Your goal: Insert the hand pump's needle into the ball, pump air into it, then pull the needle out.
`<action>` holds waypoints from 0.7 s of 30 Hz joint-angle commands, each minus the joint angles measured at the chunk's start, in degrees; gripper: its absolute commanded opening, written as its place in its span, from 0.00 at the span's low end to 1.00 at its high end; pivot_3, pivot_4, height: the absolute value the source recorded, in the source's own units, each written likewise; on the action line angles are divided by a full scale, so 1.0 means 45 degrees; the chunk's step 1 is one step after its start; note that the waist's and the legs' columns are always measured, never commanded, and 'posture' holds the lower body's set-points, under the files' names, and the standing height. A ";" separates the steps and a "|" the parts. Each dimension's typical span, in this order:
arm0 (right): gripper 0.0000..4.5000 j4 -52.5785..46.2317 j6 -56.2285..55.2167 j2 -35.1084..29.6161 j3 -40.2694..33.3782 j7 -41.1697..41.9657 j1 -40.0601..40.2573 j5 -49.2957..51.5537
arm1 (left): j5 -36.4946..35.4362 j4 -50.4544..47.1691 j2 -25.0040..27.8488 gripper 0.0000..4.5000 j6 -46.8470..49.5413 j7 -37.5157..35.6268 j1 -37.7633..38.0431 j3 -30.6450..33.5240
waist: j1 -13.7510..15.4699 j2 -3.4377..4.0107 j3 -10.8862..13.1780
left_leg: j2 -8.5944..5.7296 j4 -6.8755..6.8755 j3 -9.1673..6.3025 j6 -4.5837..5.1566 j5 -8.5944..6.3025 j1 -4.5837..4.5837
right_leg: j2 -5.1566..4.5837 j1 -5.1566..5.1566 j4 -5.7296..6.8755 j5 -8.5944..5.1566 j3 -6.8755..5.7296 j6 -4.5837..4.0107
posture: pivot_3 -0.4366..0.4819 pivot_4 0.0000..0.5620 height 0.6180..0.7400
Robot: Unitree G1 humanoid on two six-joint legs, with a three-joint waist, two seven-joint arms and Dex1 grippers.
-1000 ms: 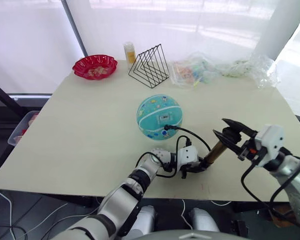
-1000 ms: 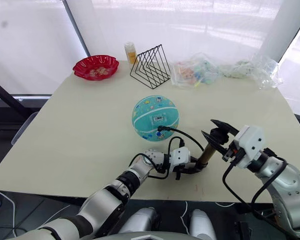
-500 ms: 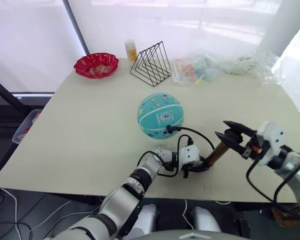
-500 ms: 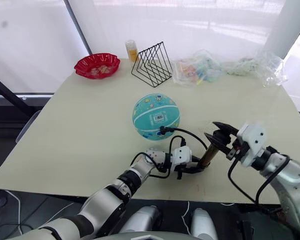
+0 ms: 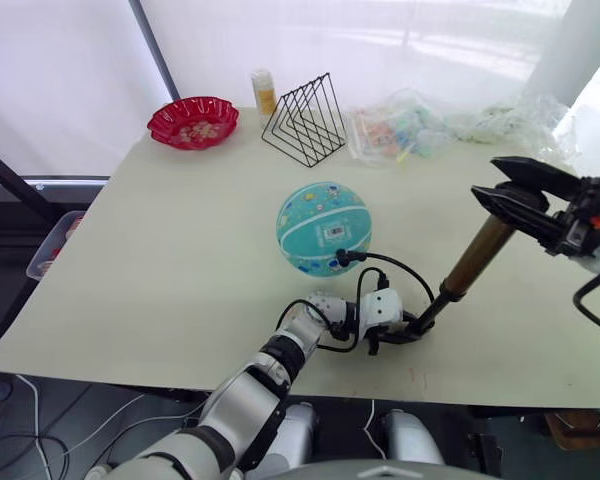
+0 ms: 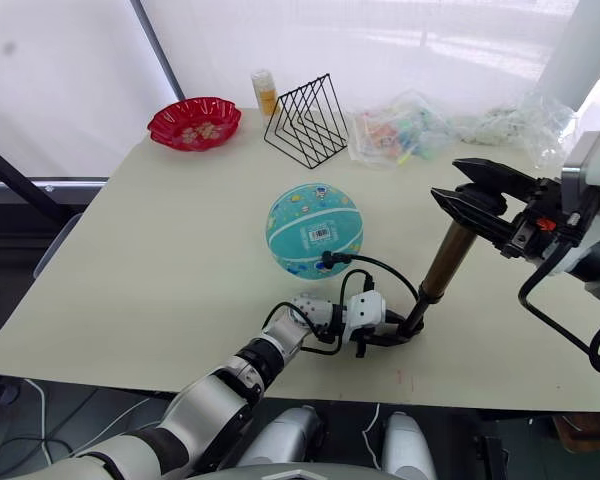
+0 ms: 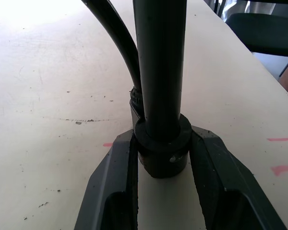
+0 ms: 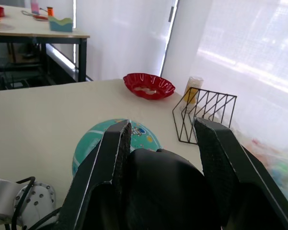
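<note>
Right now I see the ball [image 5: 323,228] sitting at the centre of the frame on the table [image 5: 160,250], its white label facing me. From my head camera the hose [image 5: 395,268] arcs from the ball's lower right side down to the base of the hand pump [image 5: 460,278], low and right of centre. I cannot make out the needle itself; the hose's black end fitting touches the ball.

My left gripper [image 5: 395,330], at lower centre, is clamped on the pump's black bottom cap; in the left wrist view both fingers [image 7: 113,167] press against that cap. The pump leans up and to the right, its gold barrel raised off the table.

My right gripper [image 6: 472,195], at the right edge, is closed around the black T-handle at the top; the right wrist view shows the handle wedged between its fingers [image 8: 110,153].

Across the upper part of the frame, well apart from the ball, stand a red dish [image 5: 192,121], a small yellow bottle [image 5: 265,91], a black wire rack [image 5: 305,117] and crumpled clear plastic bags [image 5: 430,125]. Nothing lies between ball and pump except the hose.
</note>
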 commanded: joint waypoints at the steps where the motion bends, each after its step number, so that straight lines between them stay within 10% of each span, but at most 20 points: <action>1: 0.35 -0.0117 -0.0572 0.0363 0.0735 0.0449 0.1054 -0.1677 | 0.1098 0.1259 0.0524 0.23 0.0732 0.0018 0.0680 -0.0620 | -0.0027 -0.0029 -0.0020 | -0.0001 0.0000 0.0003 0.0001 -0.0001 0.0011 | 0.0001 0.0002 0.0000 -0.0001 0.0002 0.0001 | 0.48 0.27 1.00; 12: 0.35 0.3637 -0.4251 0.2958 0.5363 0.1305 0.3575 -0.6925 | 0.1158 0.1253 0.0488 0.23 0.0690 0.0137 0.0700 -0.0654 | -0.0085 -0.0232 -0.0247 | 0.0026 -0.0037 -0.0001 0.0001 -0.0007 0.0249 | 0.0035 0.0197 0.0001 -0.0047 0.0006 0.0064 | 0.48 0.27 1.00; 21: 0.35 0.3774 -0.5158 0.3791 0.5545 0.1130 0.3401 -0.7535 | 0.1187 0.1265 0.0504 0.23 0.0678 0.0062 0.0697 -0.0651 | -0.0068 -0.0198 -0.0330 | 0.0031 -0.0045 -0.0003 0.0001 -0.0007 0.0256 | 0.0054 0.0194 0.0001 -0.0038 0.0019 0.0047 | 0.48 0.27 1.00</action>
